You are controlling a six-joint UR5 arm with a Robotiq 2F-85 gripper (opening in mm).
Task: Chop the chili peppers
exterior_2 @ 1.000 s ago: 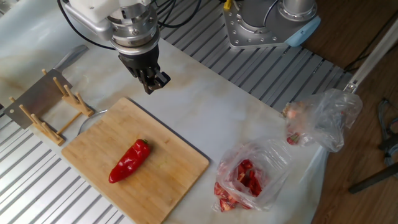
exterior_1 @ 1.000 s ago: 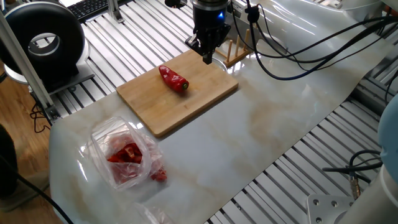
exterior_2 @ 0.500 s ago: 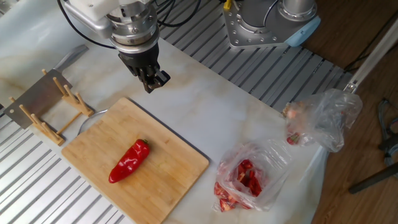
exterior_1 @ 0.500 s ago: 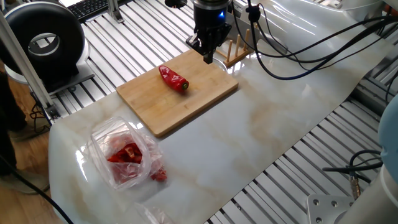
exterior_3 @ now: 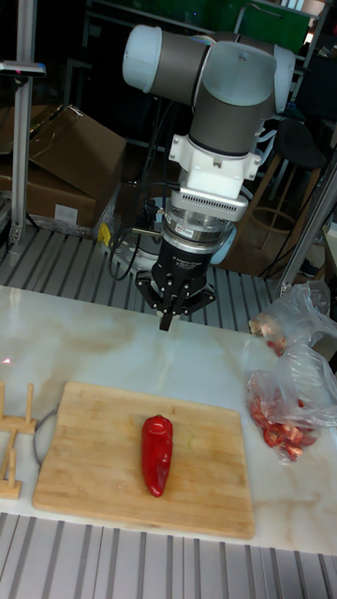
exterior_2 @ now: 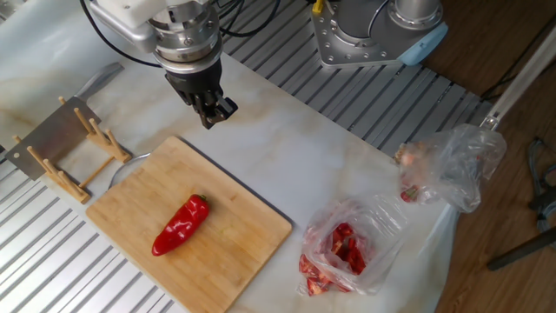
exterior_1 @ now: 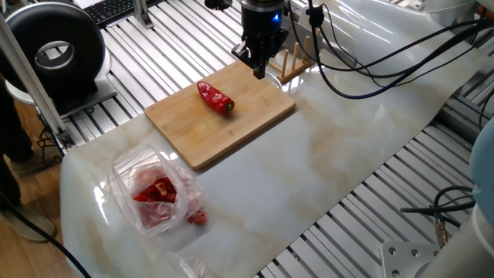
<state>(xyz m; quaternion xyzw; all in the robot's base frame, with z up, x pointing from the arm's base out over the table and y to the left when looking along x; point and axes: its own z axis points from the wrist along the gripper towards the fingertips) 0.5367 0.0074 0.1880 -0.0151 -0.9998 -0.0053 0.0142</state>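
Note:
One whole glossy red chili pepper with a small green stem lies on the bamboo cutting board. My gripper hangs above the board's far edge, well apart from the chili. Its fingers are pressed together to a point and hold nothing. A grey cleaver rests in a wooden rack beside the board.
A see-through plastic bag with red pieces lies on the marble table past the board's end. A second crumpled bag sits near it. Cables hang behind the arm.
The arm, chili and board stay where they were. Only a person's leg at the left edge of one fixed view has shifted.

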